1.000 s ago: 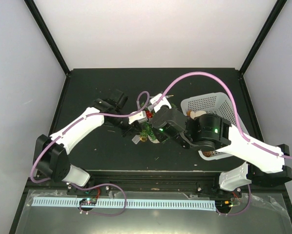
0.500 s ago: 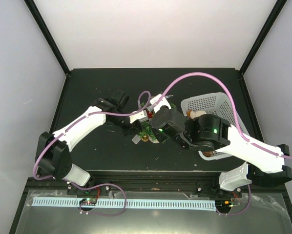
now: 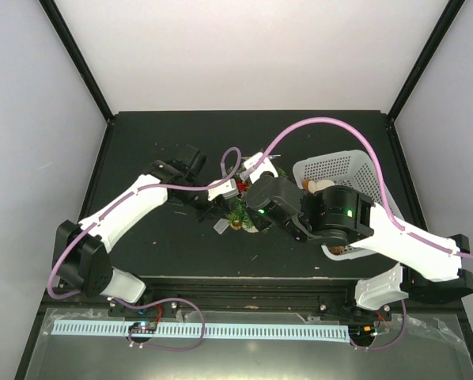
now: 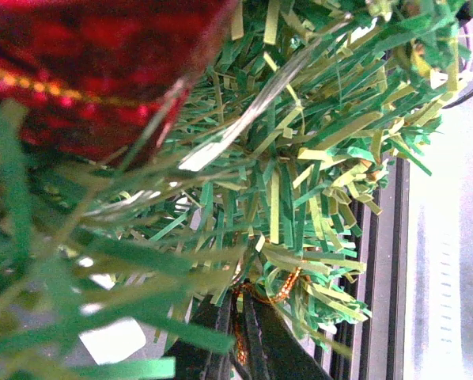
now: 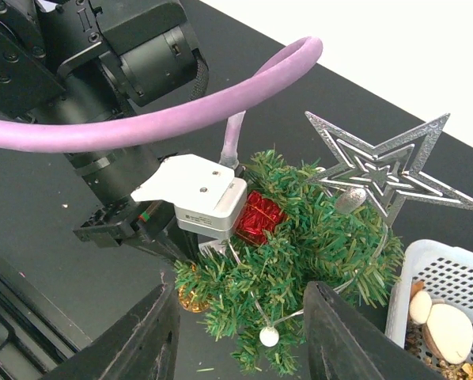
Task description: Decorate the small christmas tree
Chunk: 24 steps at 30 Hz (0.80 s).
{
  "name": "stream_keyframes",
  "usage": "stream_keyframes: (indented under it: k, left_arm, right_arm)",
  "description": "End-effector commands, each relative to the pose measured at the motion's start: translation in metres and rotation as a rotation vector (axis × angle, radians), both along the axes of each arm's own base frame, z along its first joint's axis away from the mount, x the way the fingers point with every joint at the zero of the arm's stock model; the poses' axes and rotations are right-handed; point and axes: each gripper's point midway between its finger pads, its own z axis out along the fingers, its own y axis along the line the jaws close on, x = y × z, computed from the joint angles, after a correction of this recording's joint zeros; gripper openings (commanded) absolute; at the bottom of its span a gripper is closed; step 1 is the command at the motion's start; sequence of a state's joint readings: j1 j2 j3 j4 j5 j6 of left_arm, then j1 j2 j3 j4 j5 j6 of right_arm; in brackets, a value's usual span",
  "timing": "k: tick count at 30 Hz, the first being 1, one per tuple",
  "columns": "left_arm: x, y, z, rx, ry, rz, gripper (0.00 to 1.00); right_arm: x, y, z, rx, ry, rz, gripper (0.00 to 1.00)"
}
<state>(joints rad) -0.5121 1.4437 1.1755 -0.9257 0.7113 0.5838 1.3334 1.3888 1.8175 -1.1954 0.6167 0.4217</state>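
While the left gripper (image 4: 240, 332) pinches a gold thread, the right gripper (image 5: 240, 336) (no writing visible) gapes around the small christmas tree (image 5: 300, 253).

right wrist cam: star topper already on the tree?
Yes. The silver star stands at the top of the small christmas tree, above its branches.

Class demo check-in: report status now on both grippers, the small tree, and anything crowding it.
Left gripper pinched on gold cord at tree's edge. Right gripper open, straddling small christmas tree. Tree carries silver star, red gift ornament. White basket beside tree.

White perforated basket (image 3: 337, 168) on black table (image 3: 141, 134)
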Motion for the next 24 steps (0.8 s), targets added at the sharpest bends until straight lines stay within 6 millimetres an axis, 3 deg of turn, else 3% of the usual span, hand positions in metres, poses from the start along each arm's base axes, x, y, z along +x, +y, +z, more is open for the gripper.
stream_keyframes:
  k: [1, 24]
  left_arm:
    - [-0.0036, -0.0054, 0.0217, -0.045, -0.025, -0.023, 0.08]
    - [0.0004, -0.0067, 0.0316, -0.051, -0.043, -0.019, 0.13]
  right_arm:
    - [0.0029, -0.0071, 0.0085, 0.029, -0.022, -0.024, 0.45]
    - [0.0010, -0.0132, 0.0049, 0.038, -0.013, -0.031, 0.46]
